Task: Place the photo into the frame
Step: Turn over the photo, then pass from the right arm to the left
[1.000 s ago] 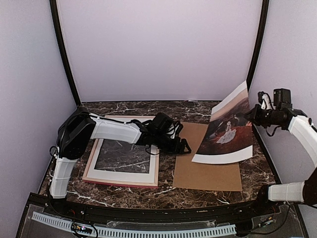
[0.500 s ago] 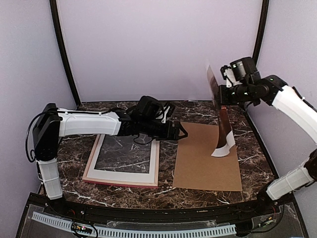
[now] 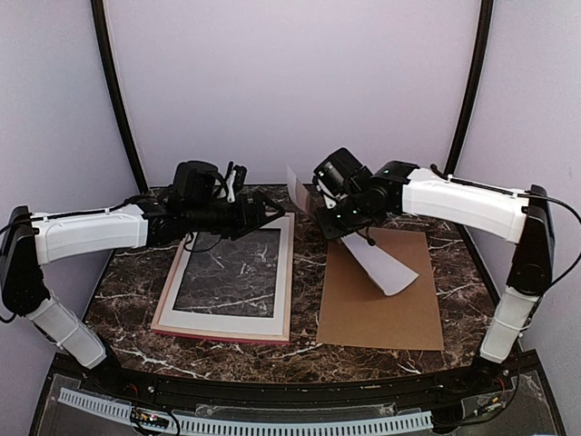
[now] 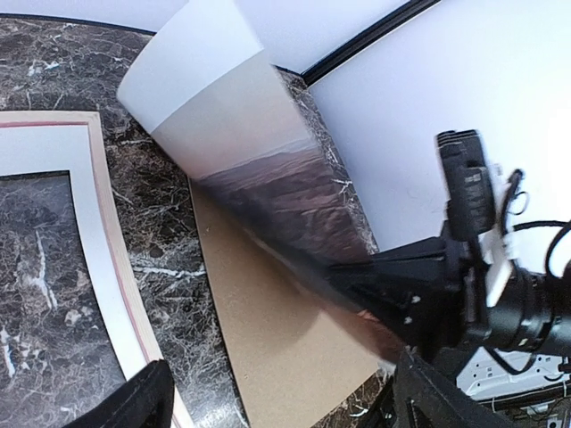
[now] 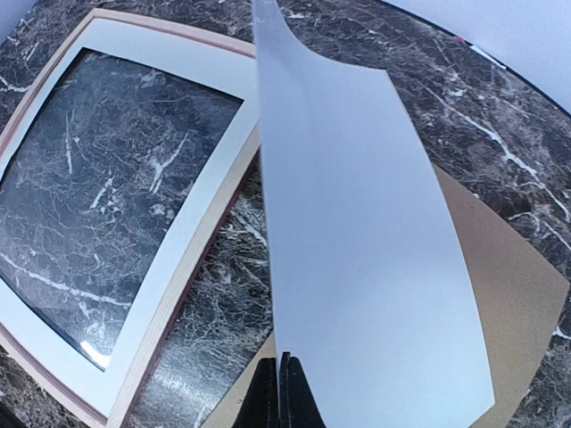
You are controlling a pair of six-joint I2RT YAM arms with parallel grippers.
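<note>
The photo [image 3: 381, 267] hangs curled in my right gripper [image 3: 332, 216] above the brown backing panel, its white back facing up. In the right wrist view the fingers [image 5: 284, 392] are shut on the print's near edge, and the white back [image 5: 357, 250] takes up the middle of the view. The left wrist view shows its dark picture side and pale sky band [image 4: 259, 169]. The pink frame [image 3: 289, 291] lies flat at the left with a white mat [image 3: 227, 320] in it. My left gripper [image 3: 259, 211] is open and empty above the frame's far right corner, facing the photo.
The brown hardboard panel [image 3: 377, 304] lies flat to the right of the frame, under the photo. The dark marble table [image 3: 463, 282] is ringed by lilac walls and black posts. The frame edge [image 5: 183, 308] and mat [image 5: 201, 214] lie left of the print.
My right arm has swung the photo from the far right to the middle, turning its white back up. My left arm has drawn back to the left and risen over the frame.
</note>
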